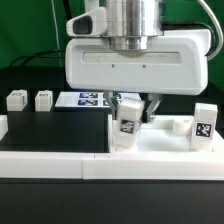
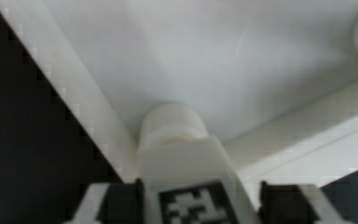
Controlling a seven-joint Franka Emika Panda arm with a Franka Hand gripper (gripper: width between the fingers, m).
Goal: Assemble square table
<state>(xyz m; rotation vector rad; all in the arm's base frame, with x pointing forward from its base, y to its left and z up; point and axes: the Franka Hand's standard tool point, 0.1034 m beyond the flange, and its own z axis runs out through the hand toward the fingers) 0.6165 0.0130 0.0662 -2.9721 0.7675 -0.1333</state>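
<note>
The white square tabletop [image 1: 168, 146] lies with its raised rim up, and its inner corner [image 2: 247, 90] fills the wrist view. One white tag-marked leg [image 1: 127, 124] leans to the right at the tabletop's corner on the exterior view's left. My gripper [image 1: 130, 108] reaches down over this leg [image 2: 185, 160]. Its dark fingers [image 2: 108, 205] sit close on both sides of the leg. Whether the pads press on the leg does not show. Another leg [image 1: 205, 124] stands on the tabletop at the exterior view's right. Two more legs [image 1: 16, 100] [image 1: 43, 100] rest on the black table at the left.
The marker board [image 1: 84, 100] lies flat behind the tabletop, between the loose legs and my gripper. A long low white border wall [image 1: 50, 166] runs along the front of the black table [image 1: 55, 130].
</note>
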